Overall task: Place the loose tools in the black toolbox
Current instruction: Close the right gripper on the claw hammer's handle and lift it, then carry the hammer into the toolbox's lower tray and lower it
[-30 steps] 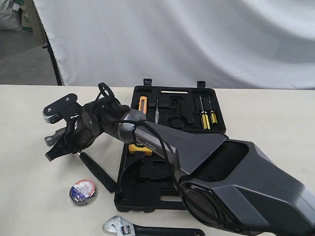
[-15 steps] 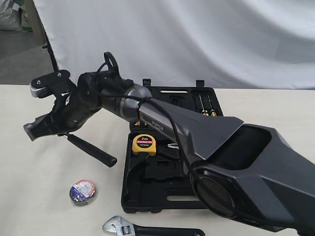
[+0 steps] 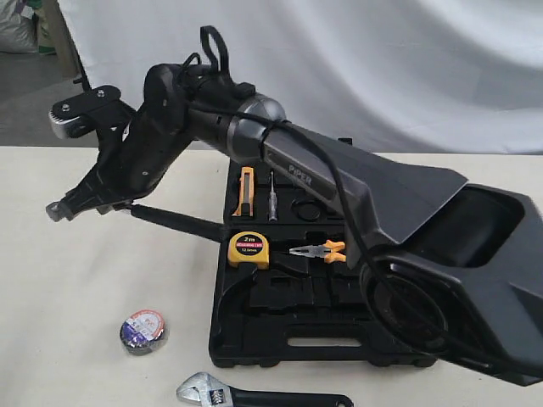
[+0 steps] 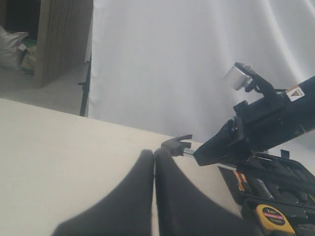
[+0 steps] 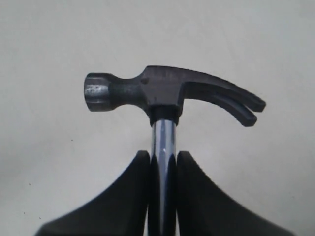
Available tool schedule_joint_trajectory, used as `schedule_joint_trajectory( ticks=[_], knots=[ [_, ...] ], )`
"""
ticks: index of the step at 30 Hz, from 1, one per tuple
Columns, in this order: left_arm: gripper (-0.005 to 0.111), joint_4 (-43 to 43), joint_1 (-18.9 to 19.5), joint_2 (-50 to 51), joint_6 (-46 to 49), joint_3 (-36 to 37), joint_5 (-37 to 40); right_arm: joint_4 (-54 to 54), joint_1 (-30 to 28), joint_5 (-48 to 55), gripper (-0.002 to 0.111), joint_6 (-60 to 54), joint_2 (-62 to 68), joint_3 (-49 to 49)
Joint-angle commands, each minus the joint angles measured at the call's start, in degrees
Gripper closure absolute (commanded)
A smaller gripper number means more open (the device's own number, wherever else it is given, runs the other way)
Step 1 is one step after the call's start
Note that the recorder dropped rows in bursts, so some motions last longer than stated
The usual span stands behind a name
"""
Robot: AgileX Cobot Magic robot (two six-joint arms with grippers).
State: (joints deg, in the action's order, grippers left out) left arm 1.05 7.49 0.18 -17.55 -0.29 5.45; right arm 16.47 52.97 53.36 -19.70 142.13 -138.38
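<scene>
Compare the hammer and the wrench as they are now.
The hammer is clamped in the right gripper, in the air; the wrench lies loose on the table. The hammer has a claw head; the wrench an adjustable mouth. Both have black handles; neither is in the toolbox.

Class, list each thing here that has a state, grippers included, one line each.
Black moulded plastic toolbox: open, lying flat.
Dark-headed claw hammer: clamped by its shaft, off the table.
Right gripper: shut on the hammer.
Left gripper: shut, empty.
Small black tape roll: flat on table.
Silver adjustable wrench: flat on table.
Yellow tape measure: seated in toolbox.
Orange-handled pliers: lying in toolbox.
</scene>
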Motion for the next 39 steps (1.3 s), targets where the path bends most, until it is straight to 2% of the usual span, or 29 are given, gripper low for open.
schedule_joint_trajectory(
  ticks=[1,8,15,20,24,28,30,39],
  knots=[
    [0.106,0.25,1.45,-0.18,-0.27,-0.15,-0.41,2.54,-2.94,1.56,0.109,-1.58,-2.64,-0.13],
    [0.106,0.25,1.45,-0.18,-0.27,-0.15,-0.41,12.49,-6.51,4.14,0.109,-8.22,-4.03,2.06],
    [0.106,0.25,1.45,-0.18,-0.27,-0.15,-0.41,16.94,-9.38,2.16,0.109,-13.14,-11.03,14.46],
    [0.106,0.25,1.45,-0.18,-0.27,-0.15,-0.41,18.64,-11.08,-4.31,0.109,-20.00,-20.77,29.99],
    [0.106,0.25,1.45,-0.18,-0.27,-0.15,-0.41,19.21,-11.99,-14.55,0.109,-27.49,-31.96,47.46],
    [0.106,0.25,1.45,-0.18,-0.27,-0.15,-0.41,19.47,-13.50,-24.62,0.109,-45.83,-42.56,67.19],
    [0.106,0.25,1.45,-0.18,-0.27,-0.15,-0.41,19.47,-13.50,-25.65,0.109,-54.00,-43.43,72.22],
    [0.106,0.25,1.45,-0.18,-0.27,-0.15,-0.41,19.47,-13.50,-17.74,0.109,-70.07,-34.82,73.45]
  ],
)
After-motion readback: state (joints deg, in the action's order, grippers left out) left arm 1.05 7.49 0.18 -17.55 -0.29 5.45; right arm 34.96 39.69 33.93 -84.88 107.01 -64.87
